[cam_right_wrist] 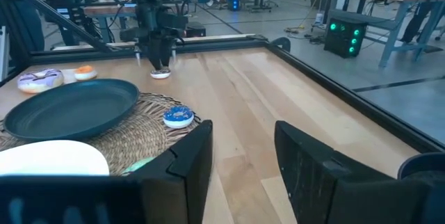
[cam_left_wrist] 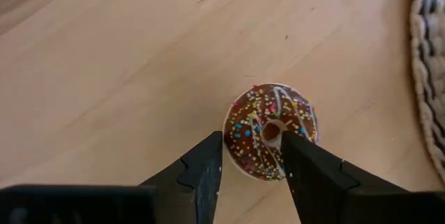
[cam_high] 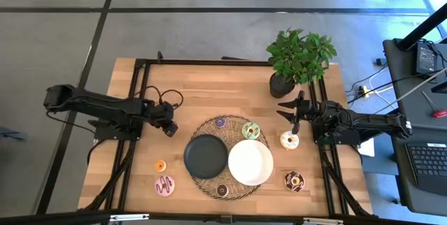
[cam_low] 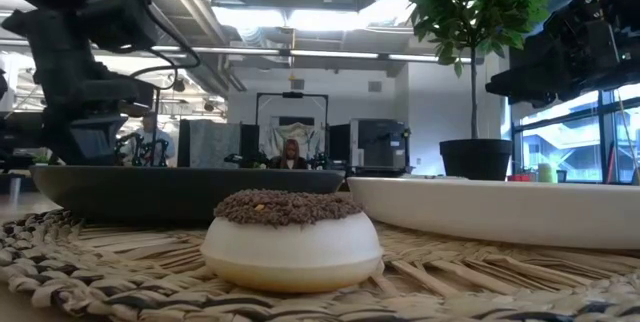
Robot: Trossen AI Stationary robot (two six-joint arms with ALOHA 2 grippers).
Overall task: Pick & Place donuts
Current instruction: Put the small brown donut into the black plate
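Below, I see my left gripper (cam_left_wrist: 252, 156) lowered over a chocolate sprinkled donut (cam_left_wrist: 270, 129) on the bare worktop (cam_high: 209, 92), just off the woven mat (cam_high: 241, 189); its fingers (cam_left_wrist: 201, 168) are parted around the ring, one inside the hole, not yet closed. My right gripper (cam_high: 292, 113) hangs open and empty near the potted plant (cam_high: 299, 56). Other donuts lie scattered: purple (cam_high: 220, 121) and green (cam_high: 251, 131) on the mat, cream (cam_high: 289, 140), orange (cam_high: 160, 165) and pink (cam_high: 165, 185) on the wood beside the black plate (cam_high: 205, 156) and white plate (cam_high: 250, 162).
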